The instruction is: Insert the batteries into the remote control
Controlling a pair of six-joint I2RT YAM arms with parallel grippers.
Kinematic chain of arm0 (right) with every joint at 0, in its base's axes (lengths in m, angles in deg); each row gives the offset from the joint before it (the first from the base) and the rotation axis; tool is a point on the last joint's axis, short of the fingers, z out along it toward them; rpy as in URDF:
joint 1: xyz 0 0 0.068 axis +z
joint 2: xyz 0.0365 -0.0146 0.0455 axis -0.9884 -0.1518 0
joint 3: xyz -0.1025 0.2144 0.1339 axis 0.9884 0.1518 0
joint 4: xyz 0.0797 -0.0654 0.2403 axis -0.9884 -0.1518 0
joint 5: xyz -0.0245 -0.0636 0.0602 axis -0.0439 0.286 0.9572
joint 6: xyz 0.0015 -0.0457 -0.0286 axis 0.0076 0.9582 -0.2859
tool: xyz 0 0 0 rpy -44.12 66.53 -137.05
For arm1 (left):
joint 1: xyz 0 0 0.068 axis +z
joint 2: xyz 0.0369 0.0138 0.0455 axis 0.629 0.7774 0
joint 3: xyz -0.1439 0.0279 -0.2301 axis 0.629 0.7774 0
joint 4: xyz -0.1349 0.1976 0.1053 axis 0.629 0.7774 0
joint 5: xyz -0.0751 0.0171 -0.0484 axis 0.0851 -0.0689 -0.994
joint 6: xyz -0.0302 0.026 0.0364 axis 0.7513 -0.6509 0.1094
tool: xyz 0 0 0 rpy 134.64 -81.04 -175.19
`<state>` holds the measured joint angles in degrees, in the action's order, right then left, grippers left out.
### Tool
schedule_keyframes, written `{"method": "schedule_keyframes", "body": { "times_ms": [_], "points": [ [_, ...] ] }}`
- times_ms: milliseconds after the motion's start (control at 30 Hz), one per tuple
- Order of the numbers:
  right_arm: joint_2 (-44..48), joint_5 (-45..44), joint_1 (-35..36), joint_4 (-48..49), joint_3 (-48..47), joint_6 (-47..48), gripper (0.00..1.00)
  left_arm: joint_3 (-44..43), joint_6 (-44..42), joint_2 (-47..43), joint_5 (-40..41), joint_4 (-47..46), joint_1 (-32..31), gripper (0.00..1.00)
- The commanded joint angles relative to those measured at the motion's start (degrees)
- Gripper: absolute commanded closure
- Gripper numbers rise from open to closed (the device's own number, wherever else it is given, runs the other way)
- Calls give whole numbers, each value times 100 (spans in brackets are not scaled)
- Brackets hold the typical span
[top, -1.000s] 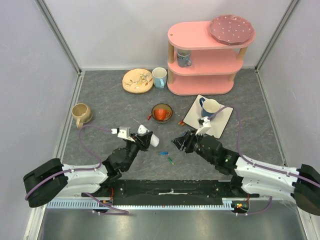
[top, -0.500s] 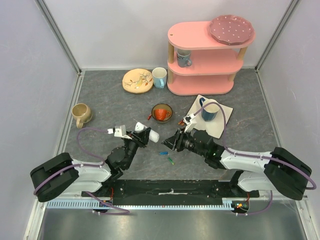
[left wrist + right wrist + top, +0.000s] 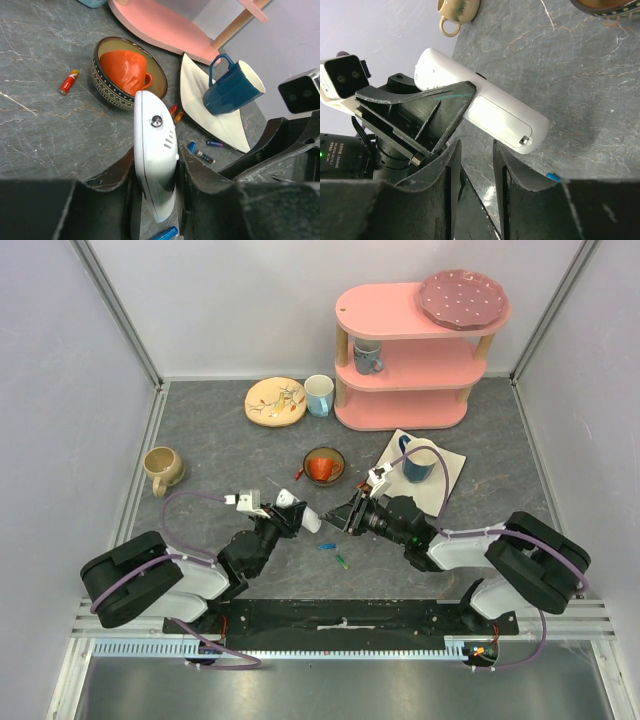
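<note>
Left jaws clamp the remote control (image 3: pixel 154 145), right jaws parted nearby.

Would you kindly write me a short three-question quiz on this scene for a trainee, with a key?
1. True or false: the left gripper is shut on the remote control.
2. What lies in the patterned bowl? A) an orange cup B) a spoon C) a folded cloth
3. On what does the dark blue mug stand?
Key: 1 true; 2 A; 3 the white plate.
</note>
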<state>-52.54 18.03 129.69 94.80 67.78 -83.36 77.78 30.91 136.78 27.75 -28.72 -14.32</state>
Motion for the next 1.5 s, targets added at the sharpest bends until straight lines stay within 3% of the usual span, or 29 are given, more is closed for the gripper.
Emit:
{"method": "schedule_keyframes", "body": {
  "times_ms": [0, 200, 1467],
  "points": [
    [-188, 245, -70, 552, -39, -176, 61, 296, 122, -46, 4, -1462, 39, 98],
    [-372, 307, -79, 499, -47, -246, 55, 287, 25, -108, -110, -1470, 39, 98],
    [-548, 334, -70, 464, 76, -290, 55, 164, -36, -310, -400, -1506, 39, 98]
  ]
}}
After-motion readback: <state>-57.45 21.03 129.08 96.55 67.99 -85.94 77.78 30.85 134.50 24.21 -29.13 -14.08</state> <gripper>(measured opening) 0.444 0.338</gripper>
